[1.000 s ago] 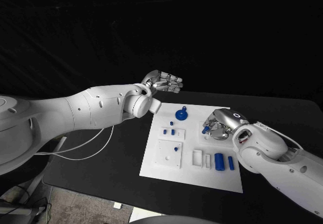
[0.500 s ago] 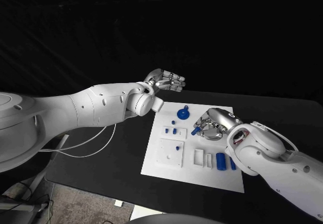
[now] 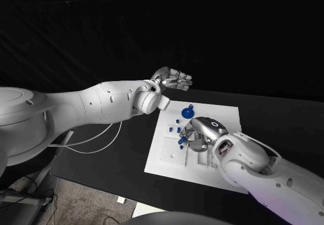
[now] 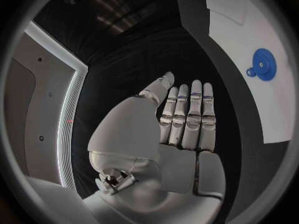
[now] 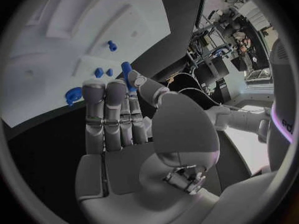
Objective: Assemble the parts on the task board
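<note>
The white task board point(image 3: 223, 115) lies mid-table. My right hand point(image 3: 200, 136) hovers over its middle and pinches a small blue peg point(image 3: 182, 139) between thumb and finger; the right wrist view shows that peg point(image 5: 126, 73) at the fingertips of the right hand point(image 5: 124, 129), above the board point(image 5: 37, 74). A blue gear point(image 3: 187, 112) stands near the board's far edge, with small blue pegs point(image 3: 177, 129) just in front of it. My left hand point(image 3: 172, 78) is raised beyond the board's far left corner. The left hand point(image 4: 181, 134) has straight fingers and holds nothing, with the gear point(image 4: 264, 64) off to its side.
A raised white block point(image 3: 169, 153) with a blue stud sits on the board's left half, next to the right hand. White cables point(image 3: 94, 140) hang off the table's left side. Black tabletop point(image 3: 283, 112) surrounds the board.
My right hand has carried the blue peg leftward across the board, and my right wrist and forearm now cover the blue cylinders near the front. The left hand has hardly moved. The camera has shifted.
</note>
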You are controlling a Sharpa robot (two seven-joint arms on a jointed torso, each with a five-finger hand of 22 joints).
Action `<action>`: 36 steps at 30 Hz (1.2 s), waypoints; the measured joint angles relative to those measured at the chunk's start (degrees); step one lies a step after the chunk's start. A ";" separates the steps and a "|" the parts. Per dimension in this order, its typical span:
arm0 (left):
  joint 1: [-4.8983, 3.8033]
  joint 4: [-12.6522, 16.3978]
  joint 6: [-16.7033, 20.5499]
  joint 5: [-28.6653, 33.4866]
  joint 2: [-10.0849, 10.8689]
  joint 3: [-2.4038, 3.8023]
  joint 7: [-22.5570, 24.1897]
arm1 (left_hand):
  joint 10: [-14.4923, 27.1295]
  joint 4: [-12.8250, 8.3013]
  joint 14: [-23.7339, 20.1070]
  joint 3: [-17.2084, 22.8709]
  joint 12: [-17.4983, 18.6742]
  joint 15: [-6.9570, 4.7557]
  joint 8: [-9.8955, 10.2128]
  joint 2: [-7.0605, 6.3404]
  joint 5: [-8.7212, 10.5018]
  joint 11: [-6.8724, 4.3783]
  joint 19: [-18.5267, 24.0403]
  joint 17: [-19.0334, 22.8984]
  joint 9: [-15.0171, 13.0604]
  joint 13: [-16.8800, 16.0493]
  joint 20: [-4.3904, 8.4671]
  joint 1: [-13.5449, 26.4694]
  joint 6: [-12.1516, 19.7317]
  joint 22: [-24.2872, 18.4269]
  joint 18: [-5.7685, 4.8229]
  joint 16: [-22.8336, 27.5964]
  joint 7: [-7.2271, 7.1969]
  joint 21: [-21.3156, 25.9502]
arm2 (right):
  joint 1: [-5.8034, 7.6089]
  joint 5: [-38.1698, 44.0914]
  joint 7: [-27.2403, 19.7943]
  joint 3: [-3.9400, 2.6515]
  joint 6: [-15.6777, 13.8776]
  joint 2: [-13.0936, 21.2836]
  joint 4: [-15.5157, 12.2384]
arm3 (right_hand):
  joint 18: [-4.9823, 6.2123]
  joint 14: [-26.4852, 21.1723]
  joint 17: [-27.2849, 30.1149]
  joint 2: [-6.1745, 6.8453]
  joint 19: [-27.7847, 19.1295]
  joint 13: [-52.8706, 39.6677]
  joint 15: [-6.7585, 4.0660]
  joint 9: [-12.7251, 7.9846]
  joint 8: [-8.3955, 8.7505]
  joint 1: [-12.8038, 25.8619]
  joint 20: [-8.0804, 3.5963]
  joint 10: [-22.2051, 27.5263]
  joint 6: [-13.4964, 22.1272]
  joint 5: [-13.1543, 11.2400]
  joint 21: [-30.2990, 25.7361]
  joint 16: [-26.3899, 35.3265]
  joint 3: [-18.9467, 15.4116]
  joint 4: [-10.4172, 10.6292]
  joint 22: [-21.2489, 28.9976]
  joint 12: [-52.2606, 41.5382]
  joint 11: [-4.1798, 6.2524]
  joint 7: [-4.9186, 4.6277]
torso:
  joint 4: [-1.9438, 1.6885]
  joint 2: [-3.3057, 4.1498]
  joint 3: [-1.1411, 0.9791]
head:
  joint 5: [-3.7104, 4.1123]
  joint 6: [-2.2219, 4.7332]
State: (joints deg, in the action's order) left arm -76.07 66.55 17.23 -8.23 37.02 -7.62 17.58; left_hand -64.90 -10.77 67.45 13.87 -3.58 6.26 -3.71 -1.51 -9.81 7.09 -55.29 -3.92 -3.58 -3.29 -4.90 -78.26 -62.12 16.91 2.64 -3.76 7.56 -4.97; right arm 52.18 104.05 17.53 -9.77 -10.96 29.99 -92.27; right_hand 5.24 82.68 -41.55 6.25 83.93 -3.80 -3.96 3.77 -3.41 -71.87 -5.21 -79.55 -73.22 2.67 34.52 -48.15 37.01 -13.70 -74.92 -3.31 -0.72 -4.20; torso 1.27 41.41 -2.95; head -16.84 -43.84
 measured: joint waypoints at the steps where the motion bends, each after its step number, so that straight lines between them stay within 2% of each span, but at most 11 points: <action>1: 0.00 -0.03 -0.01 0.00 -0.07 0.00 0.00 | 0.00 0.00 0.00 0.00 0.00 0.00 0.00 0.00 0.00 0.00 0.00 0.00 0.00 0.00 0.00 0.00 0.00 0.00 0.00 0.00 0.00 0.00 | 0.00 0.67 -0.07 0.37 -0.09 -0.21 -0.06 | 0.00 0.00 0.00 0.00 0.00 0.00 0.00 0.00 0.00 0.00 0.00 0.00 0.00 0.00 0.00 0.00 0.00 0.00 0.00 0.00 0.00 0.00 | 0.00 0.01 0.00 | -0.07 -0.07; 6: 0.00 -0.11 -0.05 0.00 -0.33 -0.01 -0.01 | 0.00 0.00 0.00 0.00 0.00 0.00 0.00 0.00 0.00 0.00 0.00 0.00 0.00 0.00 0.00 0.00 0.00 0.00 0.00 0.00 0.00 0.00 | -0.07 3.80 -0.35 2.18 -0.42 -1.14 -0.11 | -0.01 0.00 0.00 -0.08 0.00 0.02 0.01 0.00 -0.01 -0.09 0.00 0.00 0.02 0.00 0.00 0.00 -0.01 0.00 0.00 0.00 0.00 -0.01 | 0.00 0.03 -0.03 | -0.49 -0.42; 16: 0.00 -0.15 -0.12 -0.01 -0.45 -0.02 -0.03 | 0.00 0.00 0.00 0.00 0.00 0.00 0.00 0.00 0.00 0.00 0.00 0.00 0.00 0.00 0.00 0.00 0.00 0.00 0.00 0.00 0.00 0.00 | -0.14 7.58 -0.47 4.13 -0.76 -2.68 0.90 | -0.02 0.01 -0.05 -0.21 0.00 0.03 0.01 0.00 -0.11 -0.24 0.01 0.01 -0.04 -0.01 0.00 0.00 -0.09 -0.08 0.01 0.02 0.00 0.17 | -0.03 0.04 -0.10 | -0.83 -0.87; 36: 0.00 -0.13 -0.21 -0.02 -0.62 -0.02 -0.05 | 0.00 0.00 0.00 0.00 0.00 0.00 0.00 0.00 0.00 0.00 0.00 0.00 0.00 0.00 0.00 0.00 0.00 0.01 0.00 0.00 0.00 0.00 | -0.60 10.61 -0.49 5.69 -0.65 -3.93 3.20 | -0.04 0.02 -0.20 -0.21 0.00 0.04 0.03 0.00 -0.10 -0.24 0.01 0.02 -0.03 -0.02 0.21 0.00 -0.01 -0.35 0.01 0.06 0.00 0.15 | 0.01 0.04 -0.11 | -1.38 -1.48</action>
State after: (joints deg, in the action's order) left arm -76.07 66.42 17.02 -8.24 36.39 -7.64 17.53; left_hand -64.90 -10.77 67.45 13.87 -3.58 6.26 -3.71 -1.50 -9.81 7.09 -55.29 -3.92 -3.58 -3.29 -4.90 -78.26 -62.12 16.92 2.64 -3.76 7.56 -4.97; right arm 51.58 114.66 17.04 -4.09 -11.61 26.07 -89.07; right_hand 5.21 82.69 -41.75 6.05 83.93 -3.76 -3.93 3.77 -3.51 -72.11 -5.20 -79.53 -73.25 2.65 34.73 -48.15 37.00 -14.05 -74.90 -3.24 -0.72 -4.05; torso 1.27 41.45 -3.06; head -18.22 -45.32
